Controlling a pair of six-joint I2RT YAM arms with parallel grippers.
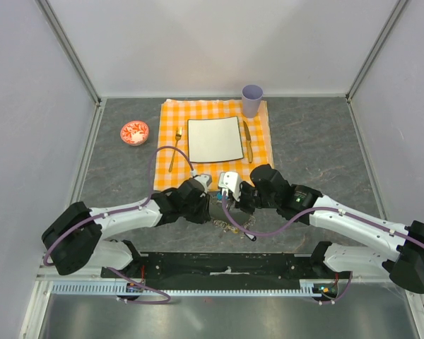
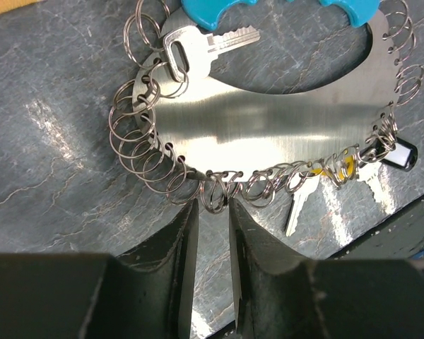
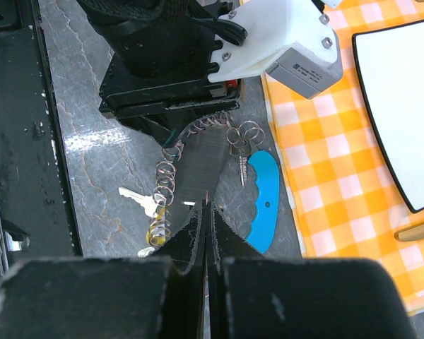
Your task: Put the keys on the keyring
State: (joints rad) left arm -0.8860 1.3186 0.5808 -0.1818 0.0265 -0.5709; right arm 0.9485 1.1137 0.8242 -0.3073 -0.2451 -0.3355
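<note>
Left tool (image 2: 212, 215): the two fingers stand slightly apart at the bottom centre of the left wrist view, bare tabletop (image 2: 56, 92) shows through the gap, and nothing is seen clamped between them. Just above the tips lies the lower rim of the keyring (image 2: 268, 120), a crescent-shaped metal plate edged with many small wire rings (image 2: 138, 141), its blue tag (image 2: 205, 14) at the top edge of the frame. Right tool (image 3: 206, 208): the fingers are closed together at the bottom centre of the right wrist view, with the tips well above the keyring, not touching it. The keyring lies flat on the tabletop between the two tools, just beside the orange checked cloth (image 3: 339, 141) at the right of that view. Progress: a first key (image 2: 198, 46) hangs by its bow on a wire ring at the upper left of the left wrist view, so that key counts as fitted. A second key (image 2: 297, 205) points down from the rings at the lower right, near a black tag (image 2: 399, 154); whether it is threaded or only lying against the rim cannot be told. Most wire rings carry nothing. Judgement: the task is partly complete, and the left tool appears placed to work on a ring at the lower rim
</note>
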